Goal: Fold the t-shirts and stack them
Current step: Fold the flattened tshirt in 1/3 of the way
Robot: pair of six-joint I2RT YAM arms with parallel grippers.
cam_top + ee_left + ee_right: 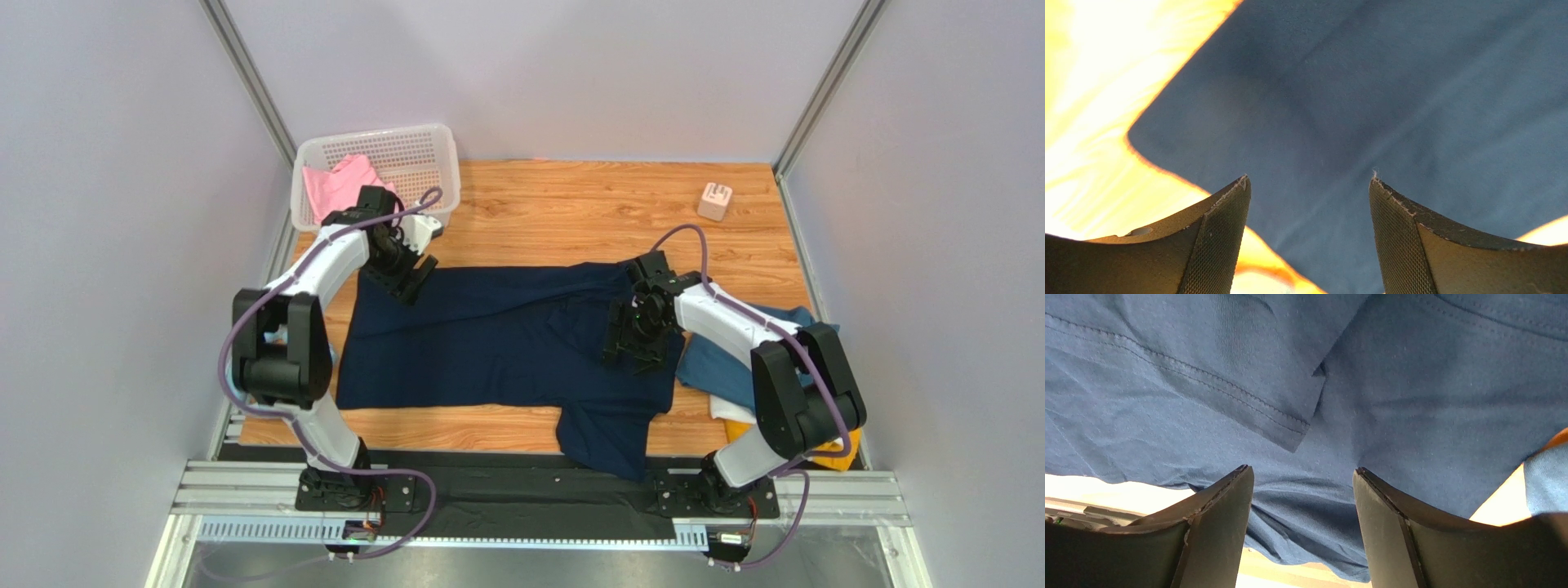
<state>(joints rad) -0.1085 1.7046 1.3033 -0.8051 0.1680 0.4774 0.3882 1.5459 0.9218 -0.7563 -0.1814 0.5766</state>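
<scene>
The dark navy t-shirt (pixel 503 343) lies spread across the middle of the wooden table, one sleeve hanging over the near edge. My left gripper (pixel 411 279) is open above its far left corner; the left wrist view shows that navy corner (pixel 1364 116) beyond the left fingertip. My right gripper (pixel 632 346) is open over the shirt's right side, where a folded-over sleeve hem (pixel 1247 410) lies on the navy body. A teal blue t-shirt (pixel 736 368) lies at the right, with a mustard yellow one (pixel 840 456) under my right arm. A pink t-shirt (pixel 337 186) is in the basket. The white one shows between the teal and yellow ones.
A white perforated basket (pixel 417 150) stands at the far left corner. A small pinkish block (pixel 715 201) sits at the far right. Grey walls close in the table on three sides. The teal shirt also shows at the right edge of the right wrist view (pixel 1545 478).
</scene>
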